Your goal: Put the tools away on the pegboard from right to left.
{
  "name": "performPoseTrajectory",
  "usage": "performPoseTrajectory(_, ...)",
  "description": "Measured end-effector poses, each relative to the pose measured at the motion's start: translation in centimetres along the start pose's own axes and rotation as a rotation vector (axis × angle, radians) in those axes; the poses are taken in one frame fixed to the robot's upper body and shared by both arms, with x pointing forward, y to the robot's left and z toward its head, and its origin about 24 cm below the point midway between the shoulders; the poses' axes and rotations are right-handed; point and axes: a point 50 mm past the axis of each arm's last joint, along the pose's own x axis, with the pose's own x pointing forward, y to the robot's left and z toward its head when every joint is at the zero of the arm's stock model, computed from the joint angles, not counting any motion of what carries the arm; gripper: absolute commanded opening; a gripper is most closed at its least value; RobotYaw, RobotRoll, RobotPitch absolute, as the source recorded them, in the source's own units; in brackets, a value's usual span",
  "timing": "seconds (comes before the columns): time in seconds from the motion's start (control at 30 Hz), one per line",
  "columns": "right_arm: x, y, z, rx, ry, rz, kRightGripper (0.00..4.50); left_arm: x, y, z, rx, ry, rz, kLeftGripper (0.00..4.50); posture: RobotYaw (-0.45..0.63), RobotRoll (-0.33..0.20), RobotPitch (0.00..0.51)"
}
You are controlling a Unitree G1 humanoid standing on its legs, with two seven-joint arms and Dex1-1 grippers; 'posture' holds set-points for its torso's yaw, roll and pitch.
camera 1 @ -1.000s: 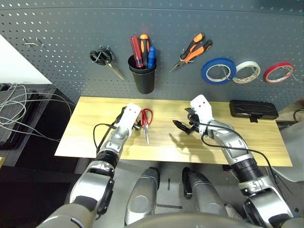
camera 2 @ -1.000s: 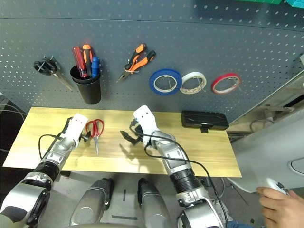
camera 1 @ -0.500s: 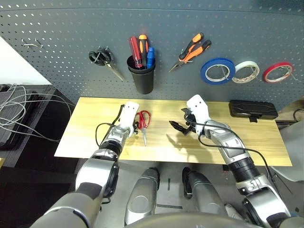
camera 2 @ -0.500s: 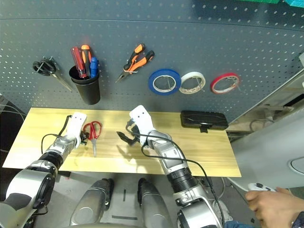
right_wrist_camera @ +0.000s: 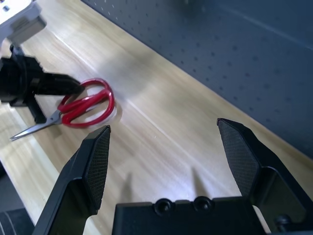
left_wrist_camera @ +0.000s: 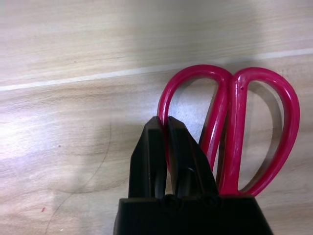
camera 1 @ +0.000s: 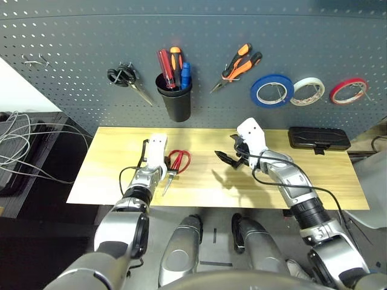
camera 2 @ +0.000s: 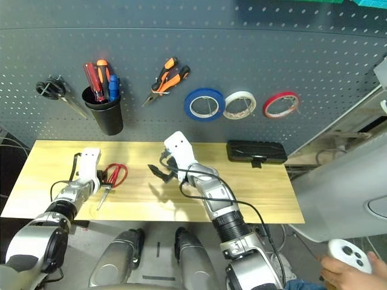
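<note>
The red-handled scissors [camera 1: 179,160] lie on the wooden table [camera 1: 109,145], blades pointing toward the front left. My left gripper [camera 1: 165,173] is shut on the rim of one handle loop [left_wrist_camera: 168,93], low over the table. My right gripper [camera 1: 226,158] hovers open and empty above the table's middle, and the scissors [right_wrist_camera: 83,105] show beyond it in the right wrist view. On the pegboard [camera 1: 72,36] hang the blue tape roll [camera 1: 273,78] and the orange-and-black pliers [camera 1: 239,63]. The blue-handled screwdriver [camera 1: 185,71] stands in the black cup [camera 1: 175,103].
Black-handled scissors [camera 1: 121,75] hang left of the cup. White [camera 1: 308,80] and red [camera 1: 351,81] tape rings hang at the right. A black case [camera 1: 317,138] lies at the table's back right. Cables [camera 1: 24,139] lie left of the table. A person's hand [camera 2: 347,269] holds a controller.
My left gripper has shut on the scissors' handle loop, and the scissors have turned so their blades swing toward the front left. The right gripper has barely moved. The camera shifted slightly.
</note>
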Motion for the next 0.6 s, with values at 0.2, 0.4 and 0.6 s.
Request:
performPoseTrajectory(0.2, -0.1, -0.2, 0.9, -0.03, -0.052, 0.021, 4.5, -2.1, 0.7, 1.5, 0.037, -0.296, 0.046, 0.04, 0.12, 0.0, 0.211)
performPoseTrajectory(0.4, -0.5, 0.3, 2.1, -0.069, -0.113, 0.094, 4.5, -4.7, 2.4, 3.1, 0.075, -0.504, 0.108, 0.04, 0.12, 0.0, 0.21)
performPoseTrajectory(0.6, -0.8, 0.7, 2.7, -0.082, -0.145, 0.143, 4.5, -7.3, 3.5, 4.2, 0.164, -0.713, 0.126, 0.04, 0.12, 0.0, 0.208)
